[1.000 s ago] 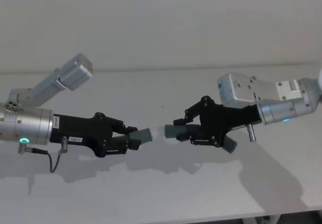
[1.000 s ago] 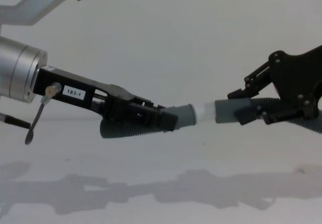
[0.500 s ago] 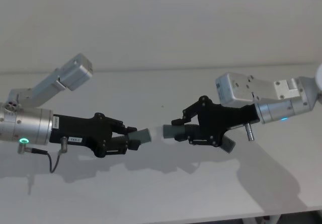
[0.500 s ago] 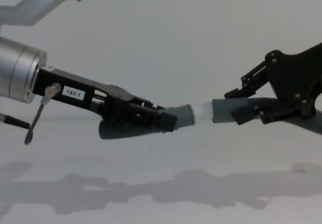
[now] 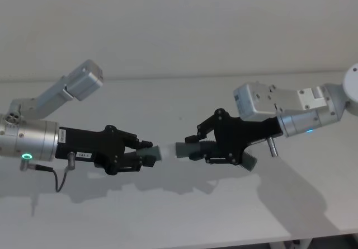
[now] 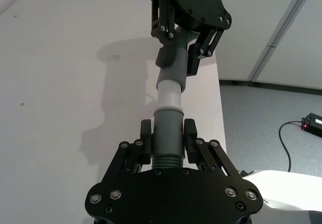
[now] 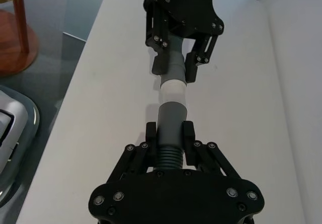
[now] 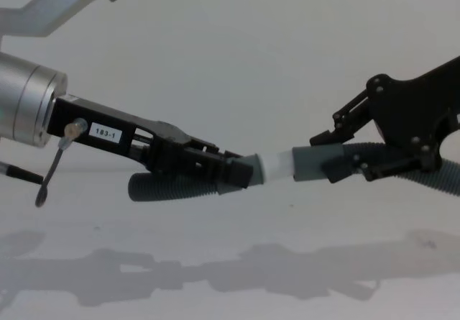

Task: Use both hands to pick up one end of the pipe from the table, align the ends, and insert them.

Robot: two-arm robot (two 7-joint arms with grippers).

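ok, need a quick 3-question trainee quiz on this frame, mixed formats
1. True or false: both hose pieces lie flat on the table.
2. Which cuff carries the pale tip? A) the one held by the left gripper B) the one held by the right gripper
3. Fill in: both grippers are shut on a hose ____.

Key
1. False: both are held up above it.
2. B
3. cuff; left cuff, right cuff.
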